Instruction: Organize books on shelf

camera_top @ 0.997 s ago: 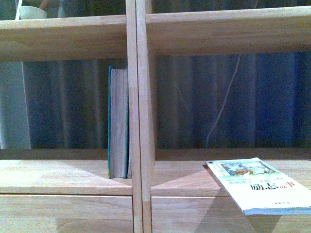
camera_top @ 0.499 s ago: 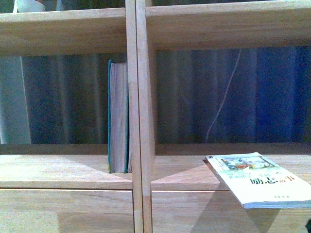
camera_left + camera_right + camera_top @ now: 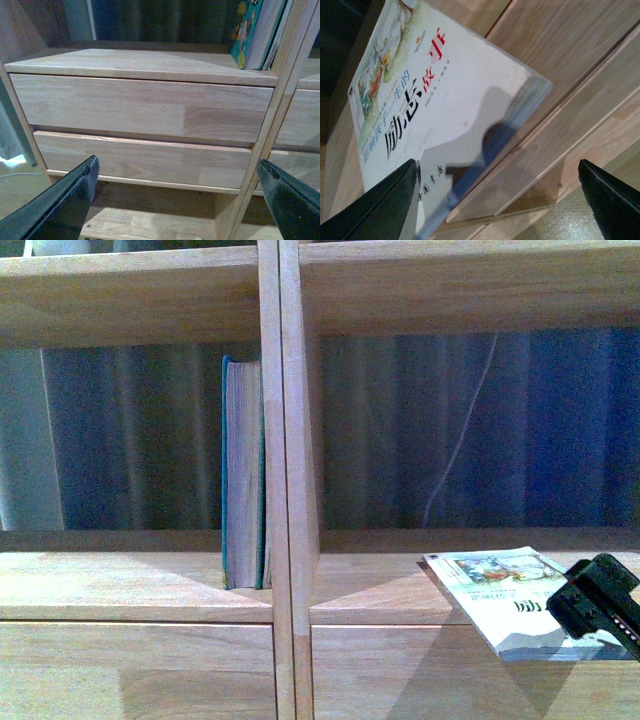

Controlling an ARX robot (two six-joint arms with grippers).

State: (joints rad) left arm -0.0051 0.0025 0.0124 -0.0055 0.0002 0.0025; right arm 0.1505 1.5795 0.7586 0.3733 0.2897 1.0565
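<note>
**A:** Starting at the right end effector point(image 3: 496, 164): its fingers point(image 3: 375, 210) are standing wide apart, gripping nothing.

**B:** And directly beneath it the thin white paperback point(image 3: 435, 100) is lying flat, cover up. Its Chinese characters are showing, and one corner is poking out past the front edge of the shelf point(image 3: 150, 585).

**A:** Is a finger touching it?

**B:** I can't tell. The wrist view is showing one finger sitting just beside the book's edge, with a shadow falling across the cover.

**A:** From the front, that end effector is showing as a black block overlapping the paperback's near corner.

**B:** Moving outward, well off to its left and across the double central upright point(image 3: 288, 440), the thick teal book point(image 3: 243, 480) is standing upright. It's pressing against that upright, page edges facing us.

**A:** Now the left end effector point(image 3: 177, 165): it's also spread wide and carrying nothing, hanging in front of two plain drawer fronts point(image 3: 140, 107).

**B:** Above it, the teal book's lower part is resting on the board over those drawers, tight against the upright.
</note>
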